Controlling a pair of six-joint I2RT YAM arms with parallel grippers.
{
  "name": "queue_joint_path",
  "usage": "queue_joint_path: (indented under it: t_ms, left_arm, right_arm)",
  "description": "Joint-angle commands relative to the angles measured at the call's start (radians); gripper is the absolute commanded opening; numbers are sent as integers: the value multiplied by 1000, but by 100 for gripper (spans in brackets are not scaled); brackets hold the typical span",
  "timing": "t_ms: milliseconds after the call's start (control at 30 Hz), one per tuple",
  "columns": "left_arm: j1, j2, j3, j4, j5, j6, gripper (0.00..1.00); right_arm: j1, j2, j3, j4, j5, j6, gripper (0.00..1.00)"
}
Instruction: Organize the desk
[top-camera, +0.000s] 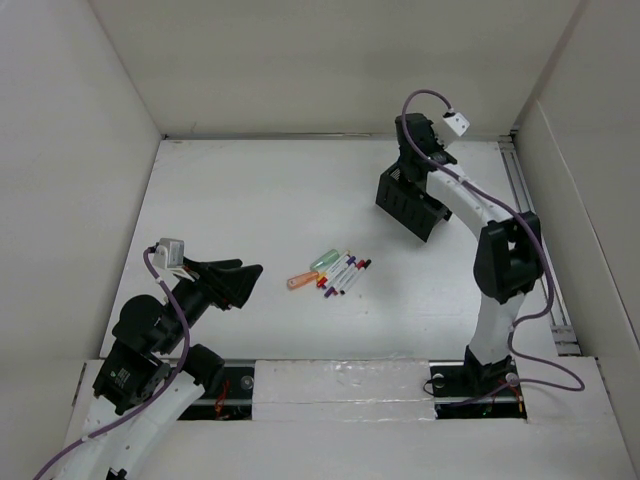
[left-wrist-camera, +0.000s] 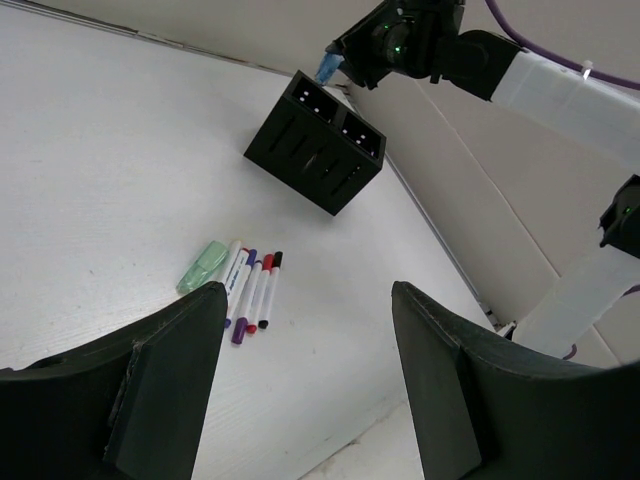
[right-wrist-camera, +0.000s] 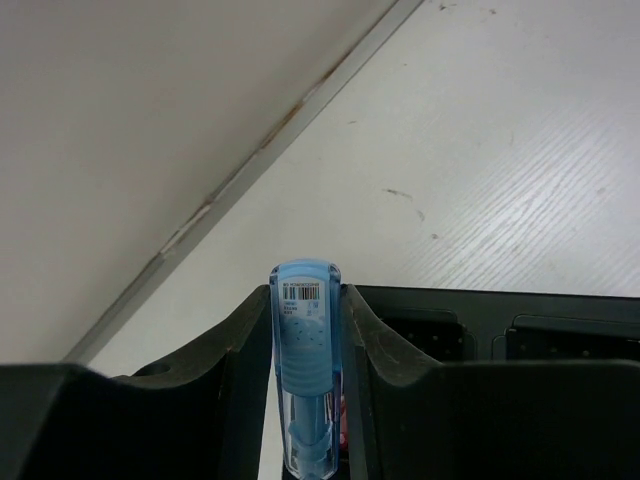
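Note:
On the white desk (top-camera: 250, 200) a black two-compartment organizer box (top-camera: 408, 202) stands at the back right; it also shows in the left wrist view (left-wrist-camera: 315, 142). My right gripper (top-camera: 420, 150) hovers over its far end, shut on a blue highlighter (right-wrist-camera: 305, 350) held tip-down between the fingers; the highlighter (left-wrist-camera: 328, 68) also shows in the left wrist view. A cluster of markers (top-camera: 345, 275), a green highlighter (top-camera: 324, 260) and an orange highlighter (top-camera: 300, 281) lie mid-desk. My left gripper (top-camera: 245, 283) is open and empty, left of the cluster, above the desk.
White panel walls enclose the desk on three sides. A metal rail (top-camera: 535, 240) runs along the right side. In the left wrist view the green highlighter (left-wrist-camera: 202, 266) and markers (left-wrist-camera: 250, 285) lie ahead of the open fingers (left-wrist-camera: 170, 380).

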Motion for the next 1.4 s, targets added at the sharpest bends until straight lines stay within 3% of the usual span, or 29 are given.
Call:
queue_joint_path:
  t_ms: [0,167,500,900,1033,1067,1133,1167,1200,1367]
  left_arm:
    - [-5,6,-6,49,7,3,64]
    - [-5,4,-6,47,7,3,64]
    - [-5,4,-6,49,7,3,64]
    - [-5,7,-6,47,10,3,63]
    - [-5,6,-6,45,9,5,63]
    - [-5,6,-6,47,10,3,64]
    - [-5,4,-8,49,7,3,64]
    - [-5,1,-6,47,9,2,64]
    - [-5,1,-8,47,9,2,64]
    - [-5,0,-8,50,13,3,63]
  right_arm:
    - [13,27,69,-38,121,-51,18]
    - [13,106,137,-113,188,-65,19]
    - [34,102,88,-76,230,-80,23]
    - [63,61,33,-48,202,-78,52]
    - [83,25,8,-48,199,-69,54]
    - [94,-1,2,-51,193,-62,52]
    - [120,-44,-51,-53,156,-20,28]
    - [147,-101,-132,-18,97,-5,4]
    - [164,-137,-133,17,96,-8,0]
    - [315,-303,-432,194,-82,-17,0]
